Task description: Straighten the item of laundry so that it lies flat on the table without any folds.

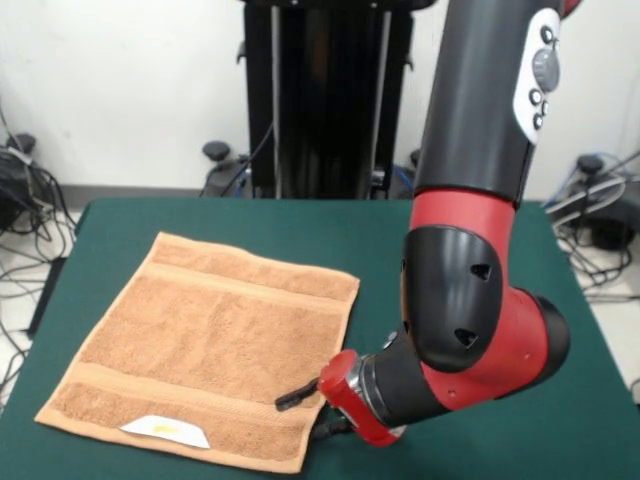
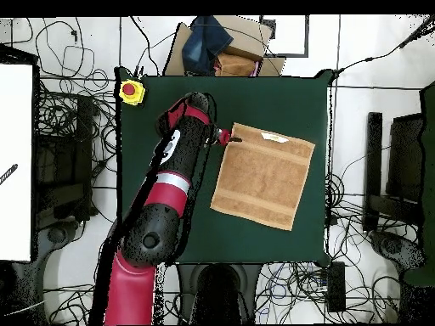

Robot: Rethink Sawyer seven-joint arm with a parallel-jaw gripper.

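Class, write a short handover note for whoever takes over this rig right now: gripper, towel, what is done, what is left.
Gripper: low at the towel's edge near one corner; it is open.
Towel: spread on the green table, bands and white label showing, lying at a slant to the table's sides.
Done: it looks flat, no folds visible.
Left: check the corner by the gripper, then draw the arm back.

Even, bright indoor light from overhead fills both views. The arm (image 1: pixel 470 260) casts only a faint shadow on the surface (image 1: pixel 220 225). No glare; focus is slightly soft.
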